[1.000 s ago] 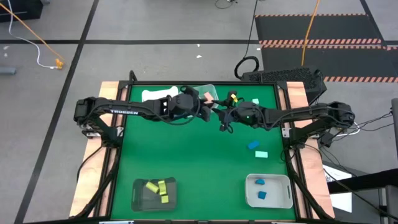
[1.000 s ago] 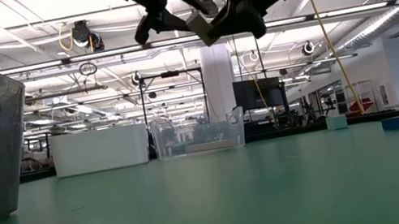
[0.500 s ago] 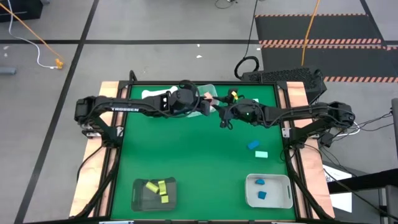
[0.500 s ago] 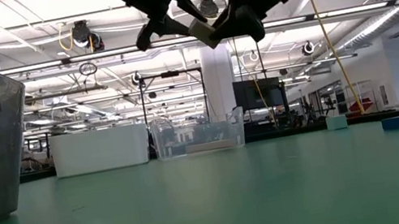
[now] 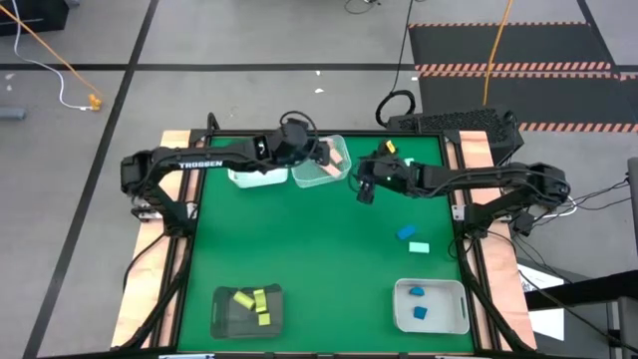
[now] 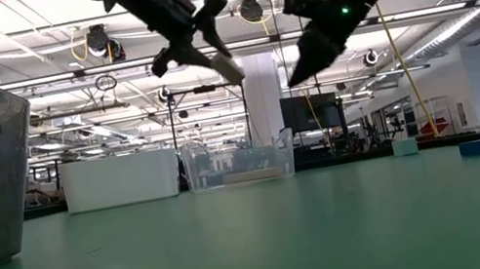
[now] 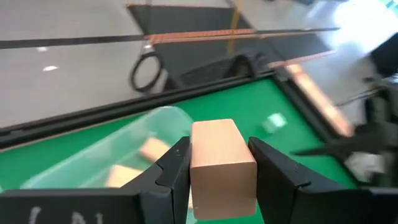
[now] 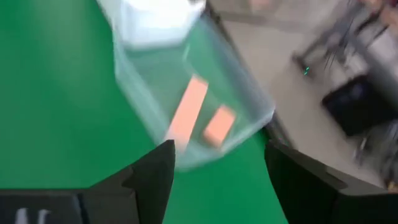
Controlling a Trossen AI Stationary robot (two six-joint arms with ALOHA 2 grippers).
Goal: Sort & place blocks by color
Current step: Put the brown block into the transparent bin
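- Your left gripper [image 7: 214,171] is clamped on a tan, matte rectangular block [image 7: 219,163]. In the left wrist view both dark fingers press flat against its sides, and it rides in the air at the far edge of the table.
- Just under and beyond that block is the clear plastic bin [image 5: 321,178]. It already holds two salmon-tan pieces [image 8: 199,118], one long bar and one shorter chunk, so I'd judge this block is about to join them.
- Your right gripper [image 8: 217,165] stands with its fingers spread and nothing between them. It hangs in the air near the clear bin's right side, apart from the left gripper.
- The tan block looks smooth, square-edged and rigid — an easy thing to let drop straight.
- Done so far, as the table lies: three yellow-green bars sit in the dark bin [image 5: 221,317] at the near left, and two blue cubes in the white bin [image 5: 461,309] at the near right.
- Left to do: a blue block [image 5: 406,232] and a mint-teal bar [image 5: 419,246] lie loose on the green mat right of centre, near each other, and another mint piece [image 7: 273,121] sits near the far right corner.
- A second white bin [image 5: 244,178] stands touching the clear one's left side; you can't see its contents from here.
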